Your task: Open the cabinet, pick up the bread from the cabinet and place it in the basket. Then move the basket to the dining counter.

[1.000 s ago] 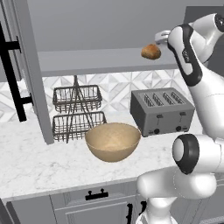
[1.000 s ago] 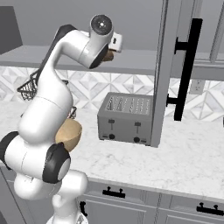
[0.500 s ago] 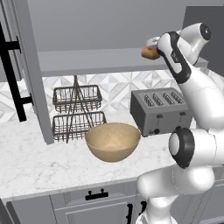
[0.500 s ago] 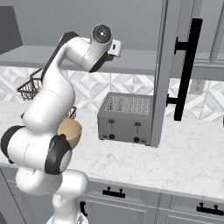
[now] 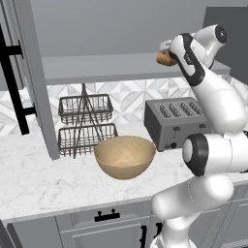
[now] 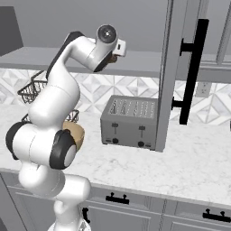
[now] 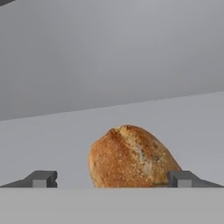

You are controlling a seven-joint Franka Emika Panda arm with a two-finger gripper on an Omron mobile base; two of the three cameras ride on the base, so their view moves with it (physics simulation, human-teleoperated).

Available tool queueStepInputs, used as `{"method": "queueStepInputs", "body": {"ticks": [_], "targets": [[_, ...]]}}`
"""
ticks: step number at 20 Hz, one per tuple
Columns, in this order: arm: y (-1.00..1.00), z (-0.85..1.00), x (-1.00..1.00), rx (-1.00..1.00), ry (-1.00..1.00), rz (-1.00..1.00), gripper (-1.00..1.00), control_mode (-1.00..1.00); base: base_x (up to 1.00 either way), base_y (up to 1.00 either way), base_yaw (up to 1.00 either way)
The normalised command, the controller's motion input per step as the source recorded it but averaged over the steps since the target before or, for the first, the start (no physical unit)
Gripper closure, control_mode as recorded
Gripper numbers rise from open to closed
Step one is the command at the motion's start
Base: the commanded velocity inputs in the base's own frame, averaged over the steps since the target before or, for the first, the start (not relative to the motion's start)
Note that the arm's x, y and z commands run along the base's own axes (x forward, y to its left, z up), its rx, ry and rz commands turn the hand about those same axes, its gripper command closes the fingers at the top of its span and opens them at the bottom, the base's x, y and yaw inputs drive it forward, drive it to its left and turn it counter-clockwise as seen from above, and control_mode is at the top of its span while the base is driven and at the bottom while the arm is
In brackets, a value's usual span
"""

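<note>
In the left base view we see the cabinet's open left door with its long black bar handle standing out over the marble worktop. Right of it sits the dark wire two-tier rack, then the basket, a tan bowl resting on the worktop well below the fingers. Next comes the grey four-slot toaster, just beside the basket and also below the fingers. Above it the arm reaches up to the cabinet shelf, where the bread, a golden-brown bun, lies on the shelf right at the gripper.

In the hand view we see the two fingertips spread wide apart, with the bread between them, much closer to the right-hand tip than to the left one. The jaws stand fully apart and grip nothing. We cannot tell whether the right-hand tip touches the crust; it looks very close. The bun sits on the grey shelf floor, with the cabinet's back wall behind it.

In the right base view the hand is up at shelf level, with a sliver of the bread just under it. The basket peeks out behind the arm's lower joint. Farther right are the toaster and the open right door with its black handle.
</note>
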Motion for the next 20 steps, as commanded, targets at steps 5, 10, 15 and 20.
{"method": "queueStepInputs", "body": {"ticks": [5, 10, 15, 20], "targets": [[-0.04, 0.0, 0.06, -0.06, -0.03, 0.0, -1.0, -1.0, 0.0, 0.0, 0.0], [0.0, -0.07, 0.04, -0.09, -0.12, 0.0, -1.0, -1.0, 0.0, 0.0, 0.0], [-0.01, -0.17, 0.22, -0.08, -0.13, 0.0, -1.0, -1.0, 0.0, 0.0, 0.0], [-0.06, -0.14, 0.35, -0.09, 0.01, 0.0, -1.0, -1.0, 0.0, 0.0, 0.0]]}}
